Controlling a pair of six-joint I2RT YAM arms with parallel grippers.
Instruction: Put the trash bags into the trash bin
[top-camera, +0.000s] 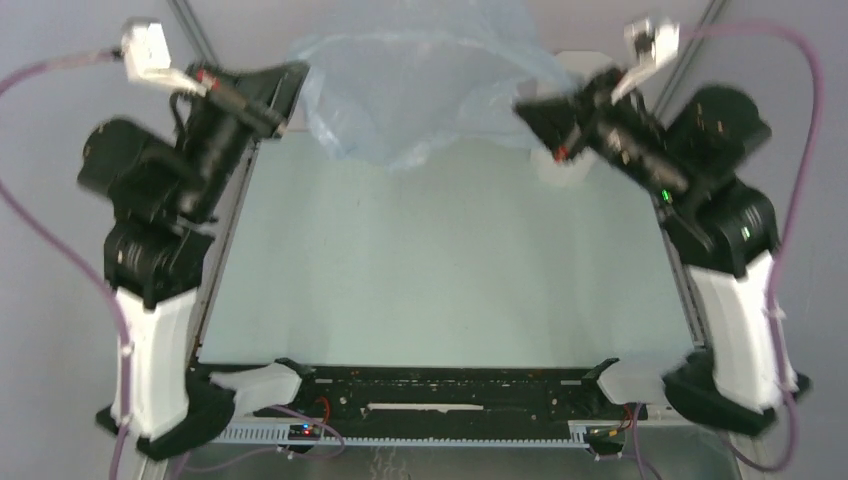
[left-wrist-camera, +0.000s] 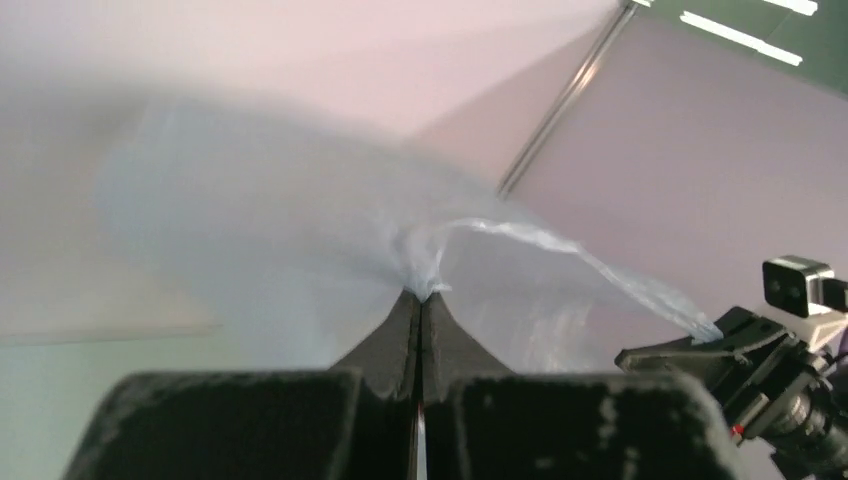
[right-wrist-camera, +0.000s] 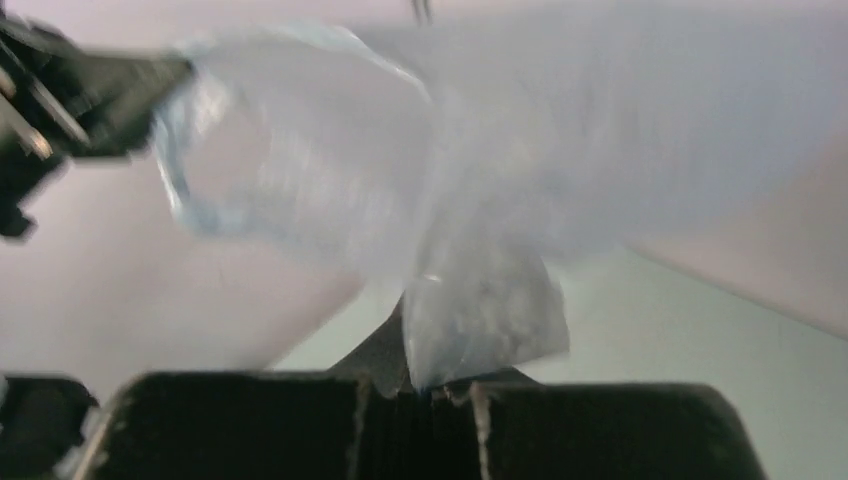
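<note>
Left arm (top-camera: 150, 200) reaches up to the far left corner of the table (top-camera: 440, 290). The left gripper (left-wrist-camera: 421, 300) is closed tight, tips pinching a bunched bit of the pale-blue trash bag (top-camera: 420, 90). The bag is held up and spread between both grippers over the far edge of the table. Its film sags in a wrinkly curve in the middle, and I can't tell if the lowest fold touches the tabletop. In the left wrist view a taut, twisted strip of the bag's rim runs from the left pinch across to the right one. The right gripper (right-wrist-camera: 425, 378) is also closed, clamped on the bag's other side, with a flap of film bulging out just above the tips. The white bin (top-camera: 572, 64) sits right behind the right gripper at the far right corner, mostly hidden, only bits showing. The bag is held outside it, to its left. All views are blurry.
</note>
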